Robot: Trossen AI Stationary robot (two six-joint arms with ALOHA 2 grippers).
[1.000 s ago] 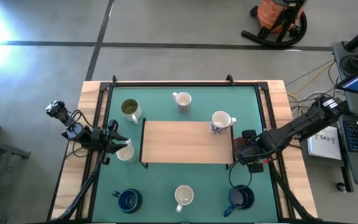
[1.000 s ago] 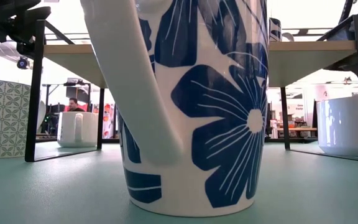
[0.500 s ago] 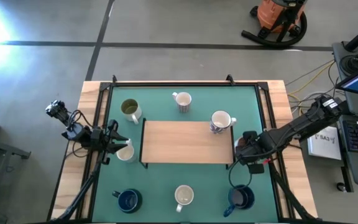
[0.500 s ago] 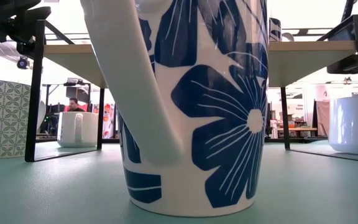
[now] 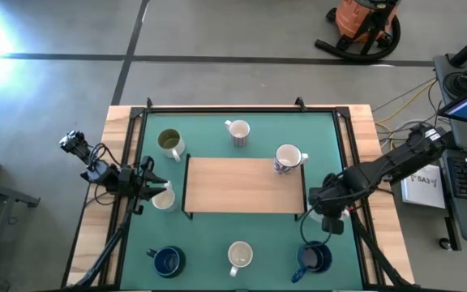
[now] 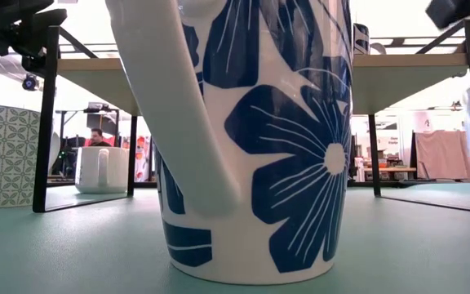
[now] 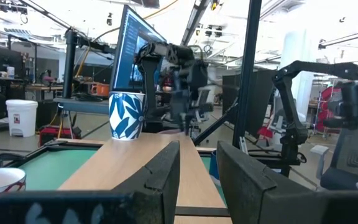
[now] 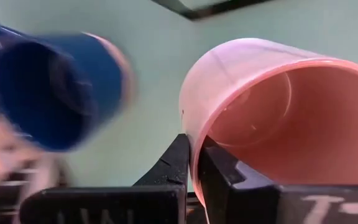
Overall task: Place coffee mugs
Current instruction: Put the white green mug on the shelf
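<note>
Six mugs (image 5: 239,132) ring the central shelf (image 5: 245,186).

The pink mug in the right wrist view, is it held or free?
Held: the right pincer is shut on the pink mug, one finger on each side of its rim.

I see grey concrete floor (image 5: 242,77) around my table (image 5: 120,122), crossed by dark lines, with bright glare at one corner. An orange vacuum (image 5: 363,20) stands beyond it; a monitor (image 7: 129,50) glows nearby.
</note>
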